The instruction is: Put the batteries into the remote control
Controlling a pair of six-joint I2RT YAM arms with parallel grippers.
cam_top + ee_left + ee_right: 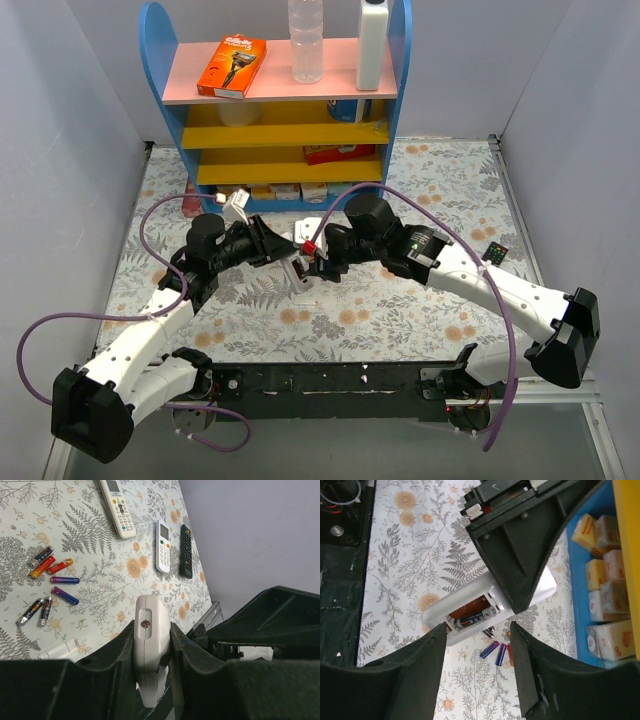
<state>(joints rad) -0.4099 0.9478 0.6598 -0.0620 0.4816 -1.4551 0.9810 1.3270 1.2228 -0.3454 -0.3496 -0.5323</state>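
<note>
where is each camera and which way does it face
Top external: above and behind the arms, looking down at table and shelf; both arms show.
Left wrist: on the left arm, facing along the left pincer clamping the remote control, loose batteries beyond.
Right wrist: looking down past the open right pincer.
Shared: both wrist views show the remote control and batteries.

A blue shelf unit [160, 60] stands at the table's far edge. On its pink top sit an orange razor pack [232, 66], a clear bottle [306, 40] and a white bottle [372, 45]. A red box [338, 153] lies on a yellow shelf, and small cartons [605, 580] line the bottom one. A floral cloth [400, 300] covers the table. Near its right edge a small white remote [162, 546] lies just beside a black remote [186, 550], with a larger white remote [116, 507] near them.
</note>
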